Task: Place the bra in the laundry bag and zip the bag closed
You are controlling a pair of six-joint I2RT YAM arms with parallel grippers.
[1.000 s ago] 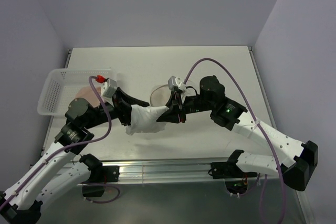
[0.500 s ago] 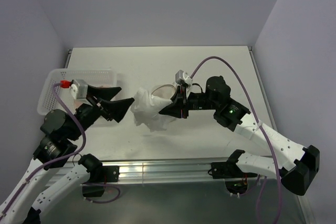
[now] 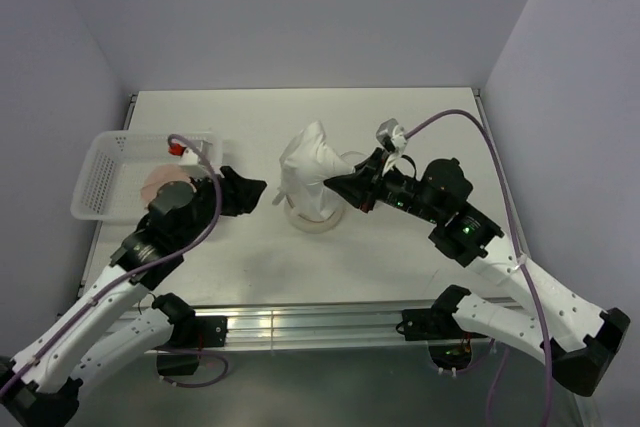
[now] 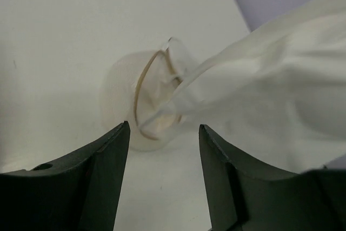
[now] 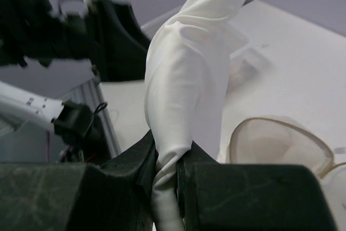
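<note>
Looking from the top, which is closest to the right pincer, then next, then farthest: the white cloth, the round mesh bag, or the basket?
1. White cloth: gripped in the right pincer.
2. Round mesh bag: on the table just beside and below it.
3. Basket: far off at the left edge.

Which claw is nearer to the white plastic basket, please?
Left. The left claw sits just right of the basket, open. The right claw is farther right, beyond the round mesh bag, pinching a white cloth.
</note>
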